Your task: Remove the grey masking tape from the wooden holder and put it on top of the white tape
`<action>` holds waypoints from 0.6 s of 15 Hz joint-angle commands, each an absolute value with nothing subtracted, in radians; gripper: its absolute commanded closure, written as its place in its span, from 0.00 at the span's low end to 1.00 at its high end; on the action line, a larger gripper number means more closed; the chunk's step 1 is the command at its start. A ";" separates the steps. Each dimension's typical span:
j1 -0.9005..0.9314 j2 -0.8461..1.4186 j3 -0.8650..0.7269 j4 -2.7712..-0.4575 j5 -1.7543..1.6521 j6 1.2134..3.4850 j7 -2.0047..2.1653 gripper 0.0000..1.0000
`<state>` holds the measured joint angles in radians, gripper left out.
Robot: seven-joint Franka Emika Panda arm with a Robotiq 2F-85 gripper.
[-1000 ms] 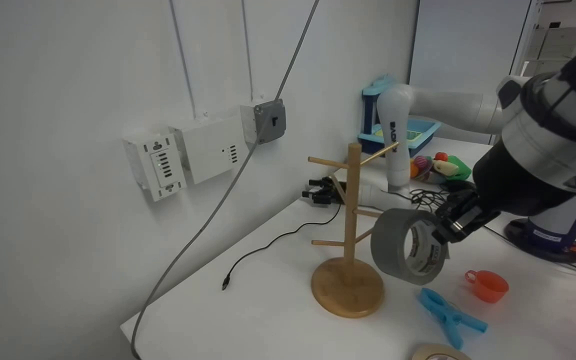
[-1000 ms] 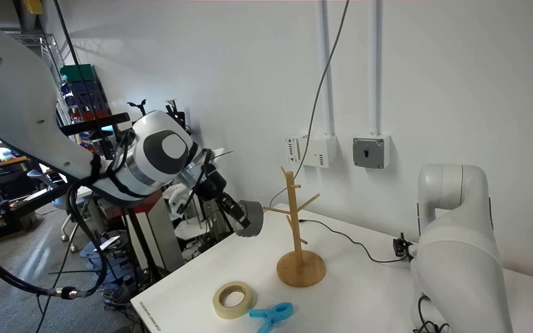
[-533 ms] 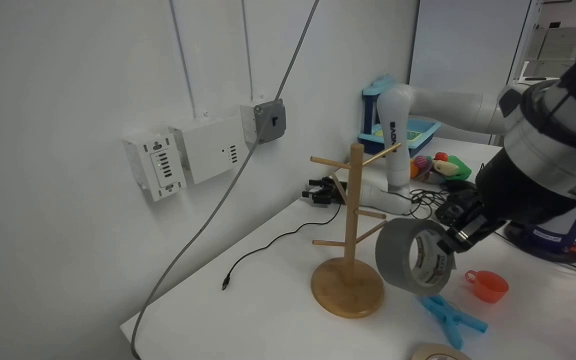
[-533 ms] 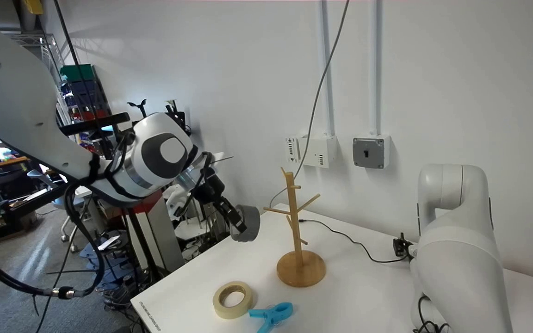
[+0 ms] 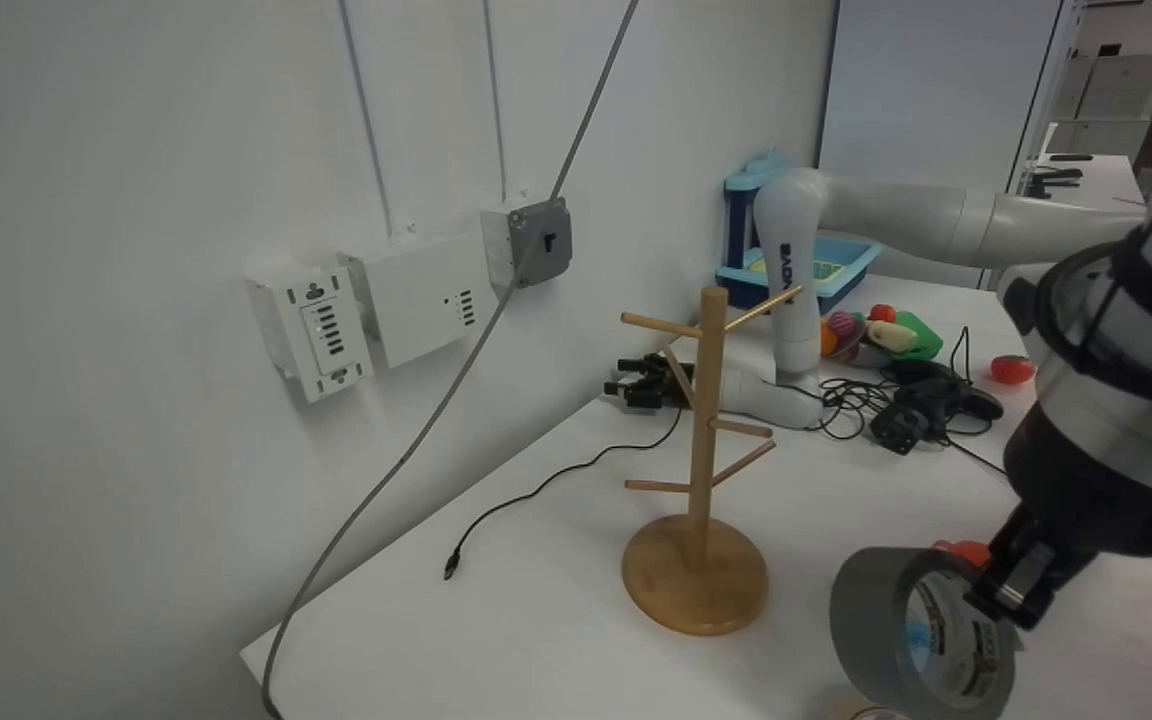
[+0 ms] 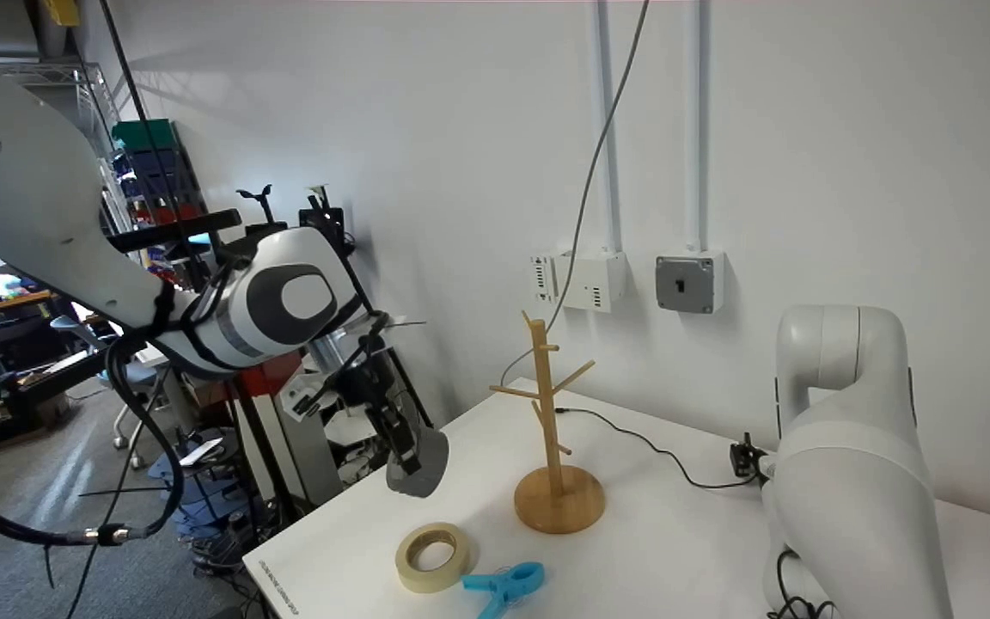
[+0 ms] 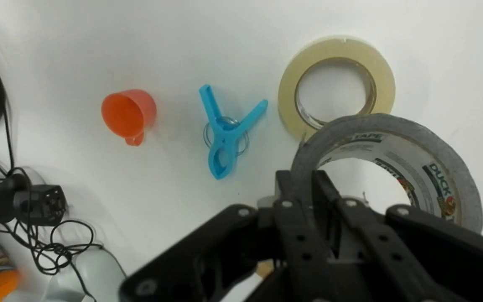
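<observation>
The grey tape (image 5: pixel 866 620) is up in the air, tilted and off the stand (image 5: pixel 704 440), and the tool (image 7: pixel 301 178) has it by the wall: squeezed down narrow on the roll, one finger inside the ring, one outside, with Duck print showing on the inner face! Down on the bench (image 6: pixel 658 550) lies the white tape (image 7: pixel 290 92), flat and rather creamy. From the wrist view the grey rim cuts across its edge, yet an exterior view shows a gap between the two rolls, so they are apart. Near the white tape sits the blue clip (image 7: pixel 224 136), and further along comes the red cup (image 7: pixel 146 105), partly hidden behind the grey tape in an exterior view. The stand is upright on its round base, pegs reaching out, clear of the tool. And across the bench, in both exterior views, a second arm (image 6: pixel 847 481), pale and bent!
</observation>
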<state>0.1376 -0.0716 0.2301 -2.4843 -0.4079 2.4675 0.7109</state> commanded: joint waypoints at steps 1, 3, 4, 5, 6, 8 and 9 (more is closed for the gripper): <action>0.147 -0.010 0.210 -2.425 -0.290 2.408 0.563 0.96; 0.139 0.042 0.195 -2.380 -0.227 2.386 0.487 0.96; 0.137 0.066 0.186 -2.358 -0.199 2.377 0.455 0.96; 0.134 0.096 0.176 -2.328 -0.161 2.365 0.409 0.96; 0.131 0.122 0.167 -2.301 -0.124 2.352 0.367 0.96; 0.128 0.172 0.152 -2.249 -0.072 2.317 0.310 0.96; 0.128 0.192 0.144 -2.230 -0.053 2.296 0.290 0.96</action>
